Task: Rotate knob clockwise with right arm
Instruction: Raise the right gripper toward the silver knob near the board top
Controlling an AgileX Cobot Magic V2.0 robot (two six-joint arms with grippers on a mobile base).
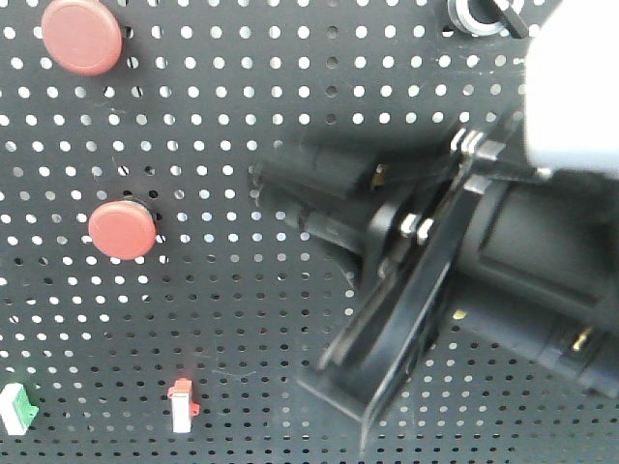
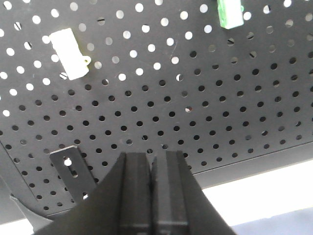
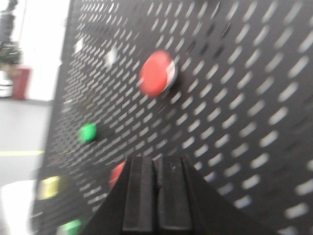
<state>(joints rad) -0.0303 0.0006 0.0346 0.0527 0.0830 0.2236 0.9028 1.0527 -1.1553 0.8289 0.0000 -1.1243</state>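
The knob (image 1: 476, 14) sits at the top edge of the black pegboard (image 1: 242, 309), cut off by the frame; its silver ring and black bar handle show. My right arm (image 1: 522, 261) reaches in from the right. The right gripper (image 1: 263, 186) points left at the board's middle, well below and left of the knob, apart from it. In the blurred right wrist view the right gripper (image 3: 155, 161) is shut and empty, and the knob is out of view. My left gripper (image 2: 151, 157) is shut and empty, close to the pegboard's lower part (image 2: 195, 112).
Two red push buttons (image 1: 81, 35) (image 1: 123, 229), a green-white switch (image 1: 17, 408) and a small red-white toggle (image 1: 181, 404) sit on the board. The right wrist view shows a red button (image 3: 156, 73), green (image 3: 88, 132) and yellow (image 3: 49, 187) parts. A metal bracket (image 2: 72, 171) is near the left gripper.
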